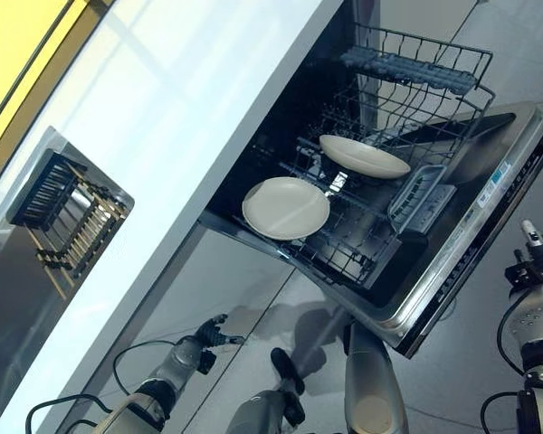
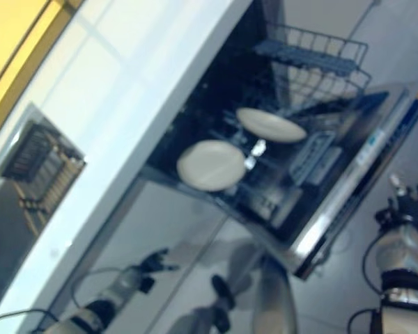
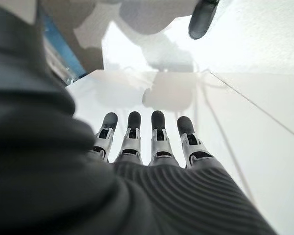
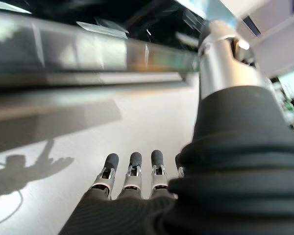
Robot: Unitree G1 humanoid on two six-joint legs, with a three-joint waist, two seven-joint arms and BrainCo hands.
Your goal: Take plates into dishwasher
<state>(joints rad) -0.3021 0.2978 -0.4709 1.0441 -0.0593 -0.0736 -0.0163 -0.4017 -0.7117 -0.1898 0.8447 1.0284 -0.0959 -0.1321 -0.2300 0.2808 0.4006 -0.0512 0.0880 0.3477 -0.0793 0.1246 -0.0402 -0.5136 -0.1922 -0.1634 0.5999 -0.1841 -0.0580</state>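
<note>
Fingers [image 3: 158,139] of the left hand [image 1: 210,336] and the right hand [image 1: 540,257] hang straight and empty, low over the floor. Two plates, one [image 1: 286,208] nearer, one [image 1: 364,155] farther, lie in the open dishwasher's lower rack [image 1: 348,253].

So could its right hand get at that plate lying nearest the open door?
Probably yes. The right hand hangs open and empty beside the dishwasher door, and the plate lies uncovered on the lower rack, though the arm must come over the door.

Bright glare on countertop [image 1: 163,136]; blurred right eye.
</note>
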